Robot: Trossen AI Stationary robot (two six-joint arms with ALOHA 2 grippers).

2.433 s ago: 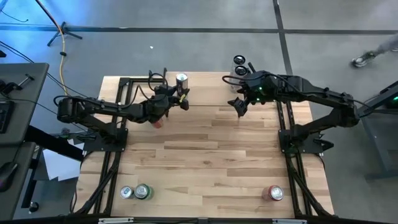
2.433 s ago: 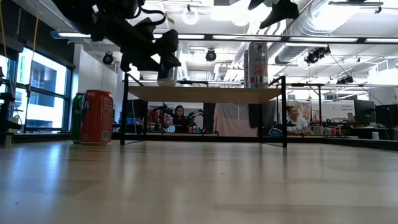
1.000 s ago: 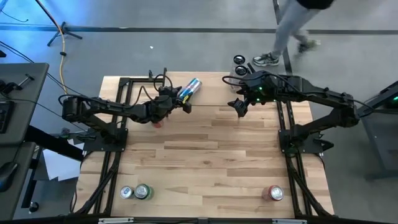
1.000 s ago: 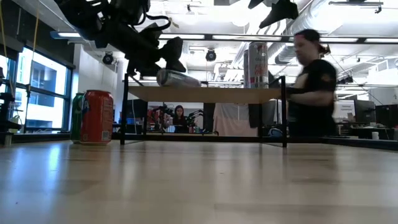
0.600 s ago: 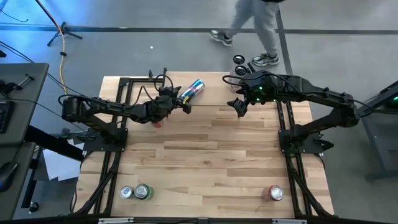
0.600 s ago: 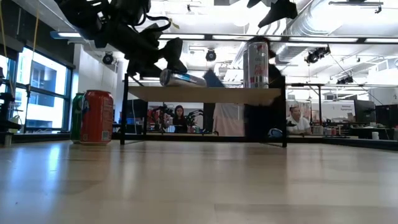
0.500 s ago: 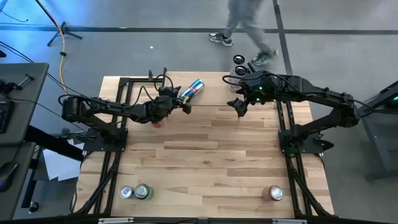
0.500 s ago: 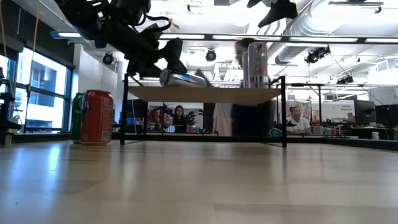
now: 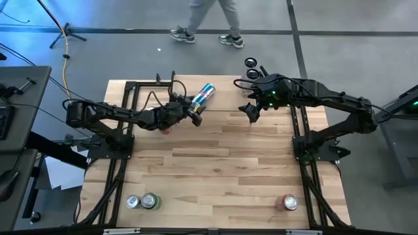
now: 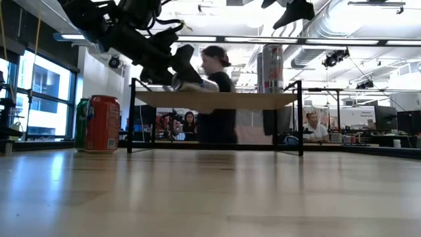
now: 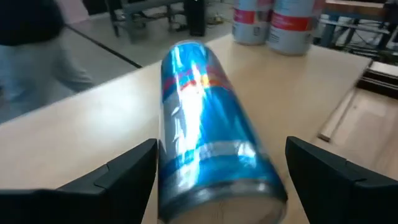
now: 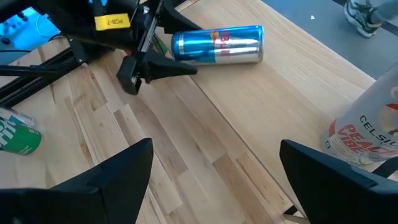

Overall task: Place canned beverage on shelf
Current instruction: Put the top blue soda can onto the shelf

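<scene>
Blue can (image 11: 208, 130) lies tipped over on its side on the shelf (image 9: 225, 98), when it should stand upright there. In the left wrist view its near end sits between the left gripper's (image 9: 194, 115) 2 fingers (image 11: 127, 171), which stand spread to either side with a gap to the can's wall on each side, so nothing is pinched. From above, the can points away from that gripper at a slant toward the shelf's far edge.

Doing this step well looks to me like a matter of not rushing. A round can on its side rolls at the lightest nudge, and the far edge is close, so the left gripper should come in along the can's length, centre the body between both fingers, and close evenly on the middle of the wall, not on the rim. Then lift just clear, turn it upright, and set the base flat before letting go.

Farther along, the right gripper (image 9: 252, 111) hovers over the shelf with its fingers (image 12: 102, 174) spread and empty; it waits. Beyond it, 2 white cans (image 9: 251, 65) stand upright near the shelf's far right end, well apart from the blue can, so there is room to right it.

At the table's near edge stand a red can (image 9: 288, 202) on the right, and a green can (image 9: 151, 200) with a silver can (image 9: 133, 202) on the left. A person (image 9: 209, 19) walks past beyond the table.
</scene>
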